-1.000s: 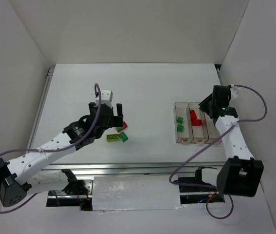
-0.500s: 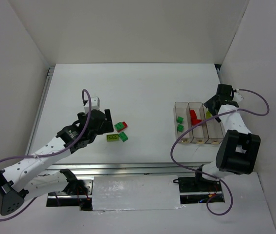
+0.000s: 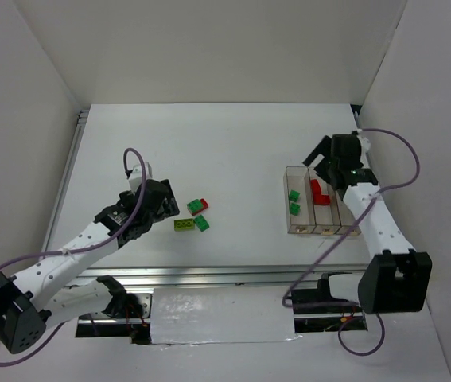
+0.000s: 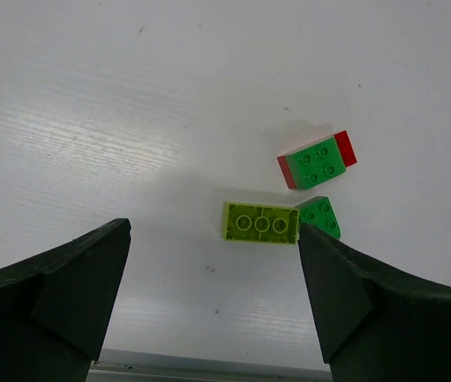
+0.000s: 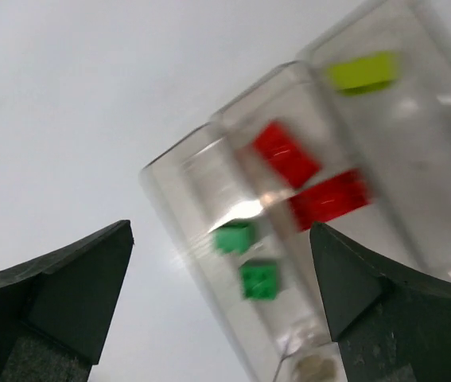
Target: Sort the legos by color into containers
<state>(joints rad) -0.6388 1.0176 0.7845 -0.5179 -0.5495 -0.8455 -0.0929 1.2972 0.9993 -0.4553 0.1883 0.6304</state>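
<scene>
Left end effector (image 4: pixel 213 263), wide open, hangs beside the loose legos (image 3: pixel 194 215) mid-tabletop (image 3: pixel 233 143). The yellow-green brick (image 4: pixel 260 223) touches a green brick (image 4: pixel 320 216) at its right end, so I'd turn to close across its long sides. Right end effector (image 5: pixel 221 255), wide and empty, hovers over the bins (image 3: pixel 287 208).

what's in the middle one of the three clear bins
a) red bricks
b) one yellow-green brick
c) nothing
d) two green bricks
a: the red bricks lie in the middle bin, while the green ones sit in the bin on one side of it and the yellow-green one in the bin on the other.
</scene>
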